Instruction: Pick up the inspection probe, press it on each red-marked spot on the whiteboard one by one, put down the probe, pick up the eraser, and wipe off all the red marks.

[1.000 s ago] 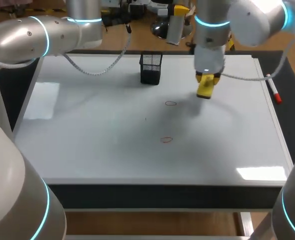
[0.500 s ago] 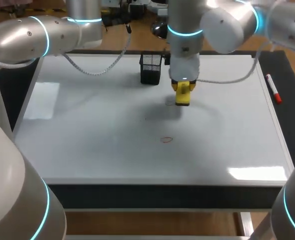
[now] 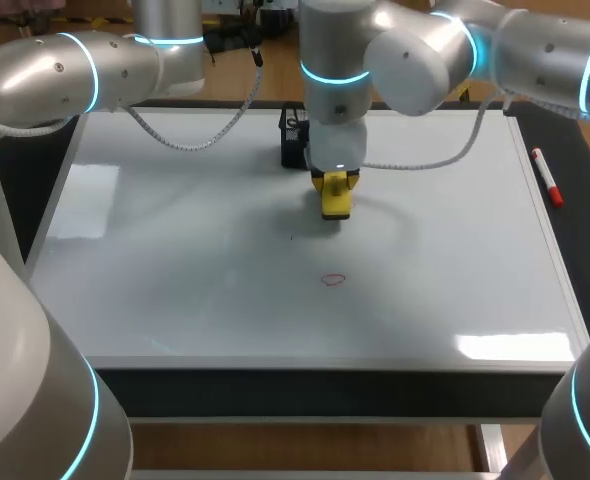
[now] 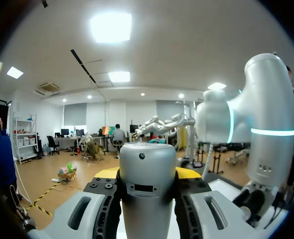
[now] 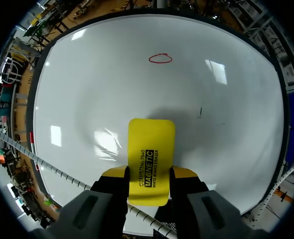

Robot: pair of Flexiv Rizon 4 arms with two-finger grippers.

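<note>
Eraser (image 5: pixel 151 154) pinched in right jaws, red mark (image 5: pixel 160 59) ahead, mesh holder (image 3: pixel 292 150) partly in view.

My right gripper (image 5: pixel 149 175) clamps a yellow whiteboard eraser (image 5: pixel 151 149) between its two yellow-tipped fingers, with the eraser's rounded end pointing out over the whiteboard (image 5: pixel 87 89). Well ahead of it on the board sits a single red oval mark (image 5: pixel 160 59). A small dark stroke (image 5: pixel 200 113) lies off to one side, nearer the eraser. A pale ribbed cable (image 5: pixel 42 164) runs beside the gripper.
</note>
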